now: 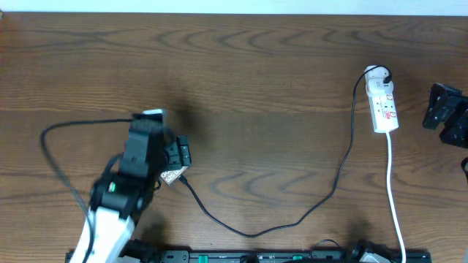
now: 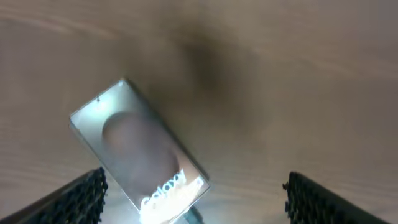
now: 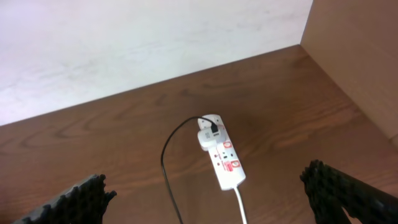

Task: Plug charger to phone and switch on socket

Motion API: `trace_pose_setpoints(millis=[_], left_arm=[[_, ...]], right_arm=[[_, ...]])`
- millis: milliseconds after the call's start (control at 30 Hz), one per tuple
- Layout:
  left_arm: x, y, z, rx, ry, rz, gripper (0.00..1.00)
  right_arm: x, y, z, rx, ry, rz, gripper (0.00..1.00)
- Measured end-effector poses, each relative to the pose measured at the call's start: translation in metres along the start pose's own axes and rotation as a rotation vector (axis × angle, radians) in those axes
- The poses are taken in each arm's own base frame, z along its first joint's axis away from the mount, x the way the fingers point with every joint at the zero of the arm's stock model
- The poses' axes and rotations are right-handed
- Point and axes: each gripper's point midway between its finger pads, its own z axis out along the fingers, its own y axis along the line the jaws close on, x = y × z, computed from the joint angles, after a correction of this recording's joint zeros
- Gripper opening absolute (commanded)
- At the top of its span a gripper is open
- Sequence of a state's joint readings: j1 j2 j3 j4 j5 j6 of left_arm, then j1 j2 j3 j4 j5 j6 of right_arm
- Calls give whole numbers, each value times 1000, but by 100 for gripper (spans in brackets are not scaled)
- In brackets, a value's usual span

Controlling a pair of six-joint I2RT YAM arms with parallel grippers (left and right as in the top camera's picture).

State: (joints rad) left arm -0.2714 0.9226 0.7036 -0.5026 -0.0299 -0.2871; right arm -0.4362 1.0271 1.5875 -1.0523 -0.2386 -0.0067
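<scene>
Silvery phone [image 2: 140, 149] lies under the left hand [image 2: 196, 202], fingers [image 2: 81, 199] spread wide

Table [image 1: 256, 73]: dark brown wood with a wavy grain, running across the whole overhead view.
Wall [image 3: 124, 37]: pale, faintly mottled, rising behind the table's far edge.
Side panel [image 3: 360, 50]: light brown wood, upright, meeting the wall at the corner.
Black bar [image 1: 241, 257]: lies along the table's near edge, with small green marks.
</scene>
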Motion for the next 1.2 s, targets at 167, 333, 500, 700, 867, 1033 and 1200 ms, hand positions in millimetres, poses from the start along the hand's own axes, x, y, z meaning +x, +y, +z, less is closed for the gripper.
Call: trace_pose_setpoints(millis=[167, 333, 500, 700, 867, 1033, 1200], left_arm=[[-47, -7, -24, 103, -401, -49, 68], [-80, 5, -59, 154, -733, -113, 59], [-82, 31, -76, 109, -874, -157, 59], [-82, 55, -98, 58, -977, -183, 68], [-79, 64, -115, 42, -1054, -192, 91], [-63, 70, -108, 38, -1071, -197, 93], [-50, 74, -98, 36, -1073, -198, 93]], right_arm=[[4, 0, 0, 0, 16, 4, 99], [18, 0, -1, 0, 74, 18, 99], [36, 1, -3, -1, 144, 35, 99], [55, 2, -6, -1, 224, 54, 99], [65, 3, -9, -2, 265, 64, 99], [67, 3, -9, -2, 273, 66, 99], [67, 3, -9, -2, 275, 67, 99]])
